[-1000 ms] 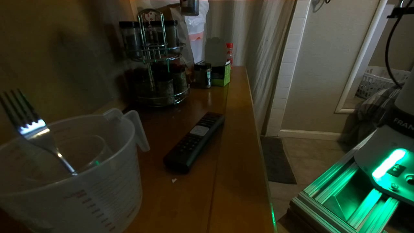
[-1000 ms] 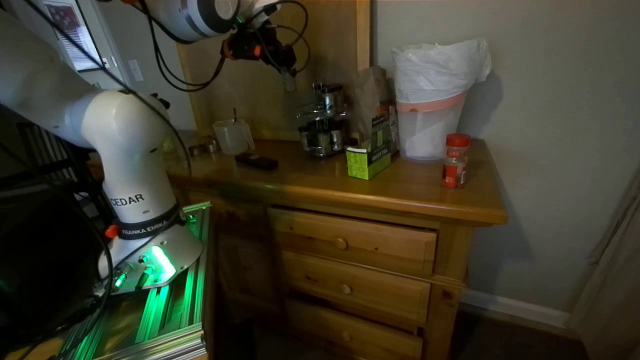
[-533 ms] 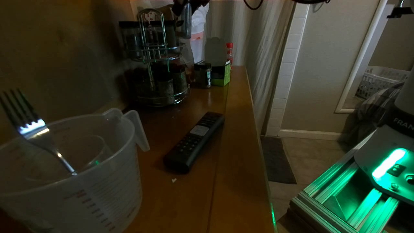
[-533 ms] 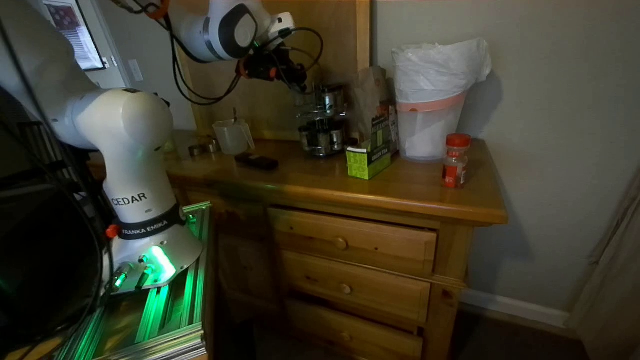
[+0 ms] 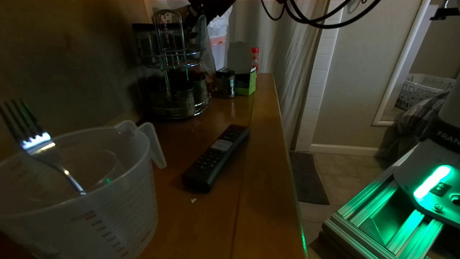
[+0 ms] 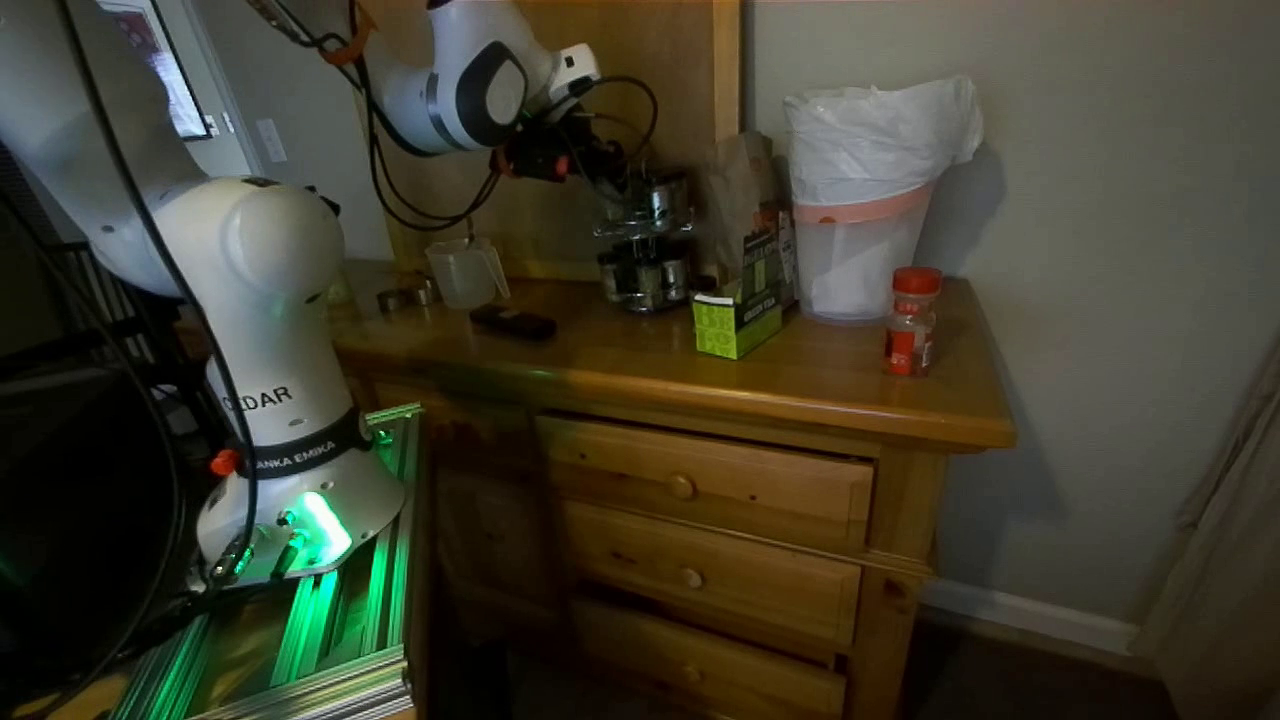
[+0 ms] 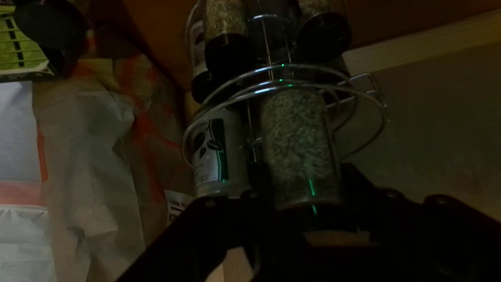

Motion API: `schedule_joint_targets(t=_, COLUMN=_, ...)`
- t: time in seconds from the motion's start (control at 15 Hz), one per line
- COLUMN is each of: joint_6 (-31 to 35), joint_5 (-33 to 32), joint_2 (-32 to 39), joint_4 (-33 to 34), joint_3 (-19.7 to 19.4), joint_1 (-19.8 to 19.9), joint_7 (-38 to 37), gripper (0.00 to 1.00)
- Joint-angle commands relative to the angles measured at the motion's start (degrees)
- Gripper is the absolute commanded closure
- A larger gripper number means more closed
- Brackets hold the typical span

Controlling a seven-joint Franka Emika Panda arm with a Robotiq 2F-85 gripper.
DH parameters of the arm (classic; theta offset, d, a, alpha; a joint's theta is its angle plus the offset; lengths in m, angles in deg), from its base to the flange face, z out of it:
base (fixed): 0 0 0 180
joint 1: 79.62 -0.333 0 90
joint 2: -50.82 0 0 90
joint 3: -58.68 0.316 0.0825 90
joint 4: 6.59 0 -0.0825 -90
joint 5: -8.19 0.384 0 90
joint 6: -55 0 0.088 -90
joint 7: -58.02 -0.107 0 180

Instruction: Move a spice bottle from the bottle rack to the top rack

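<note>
My gripper [image 7: 303, 184] is shut on a spice bottle [image 7: 299, 133] with a dark lid and pale flaky contents, its fingers at the lid end. In the wrist view the bottle's base meets the wire loops of the top rack [image 7: 281, 81]; whether it rests there I cannot tell. A labelled jar [image 7: 211, 152] stands right beside it in the same tier. In both exterior views the dark gripper [image 6: 615, 185] is at the upper tier of the bottle rack [image 5: 179, 65], and the held spice bottle [image 5: 202, 30] leans slightly. Dark-lidded jars fill the lower tier [image 6: 645, 285].
A brown paper bag [image 7: 94, 149] and a green tea box [image 6: 738, 325] stand close to the rack, with a loose jar [image 5: 225, 84] near the box. A remote [image 5: 215, 158] and a measuring jug [image 5: 82, 201] holding a fork lie nearer that camera. The wall borders the rack's back.
The gripper has come down and across toward the rack, carrying the spice bottle from above to the upper tier. The grip has stayed shut throughout. Rack and other objects have not moved.
</note>
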Motion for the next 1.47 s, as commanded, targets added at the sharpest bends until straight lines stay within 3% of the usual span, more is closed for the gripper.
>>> schedule_joint_targets(t=0.0, joint_6=3.4, joint_5=-0.7, joint_2=2.2, joint_4=0.2, joint_3=1.4, joint_1=2.3, joint_7=0.1, gripper=0.76)
schedule_joint_targets(t=0.6, joint_6=3.2, joint_5=-0.1, joint_2=4.4, joint_4=0.9, joint_3=-0.6, joint_1=-1.9, joint_7=0.8, gripper=0.76)
schedule_joint_targets(t=0.67, joint_6=3.1, joint_5=0.0, joint_2=4.5, joint_4=1.0, joint_3=-0.8, joint_1=-2.3, joint_7=0.7, gripper=0.26)
schedule_joint_targets(t=0.73, joint_6=3.0, joint_5=-0.1, joint_2=4.6, joint_4=1.1, joint_3=-0.9, joint_1=-2.5, joint_7=0.8, gripper=0.24)
schedule_joint_targets(t=0.87, joint_6=2.6, joint_5=-0.3, joint_2=4.6, joint_4=1.2, joint_3=-0.5, joint_1=-2.1, joint_7=0.8, gripper=0.11)
schedule_joint_targets(t=1.0, joint_6=1.2, joint_5=-0.9, joint_2=3.9, joint_4=1.6, joint_3=1.6, joint_1=0.6, joint_7=0.9, gripper=0.01)
schedule_joint_targets(t=1.27, joint_6=-7.6, joint_5=-1.7, joint_2=-3.4, joint_4=1.7, joint_3=9.2, joint_1=7.9, joint_7=-0.8, gripper=0.0)
schedule_joint_targets(t=1.4, joint_6=-17.1, joint_5=0.5, joint_2=-9.6, joint_4=0.5, joint_3=10.7, joint_1=5.6, joint_7=-0.4, gripper=0.0)
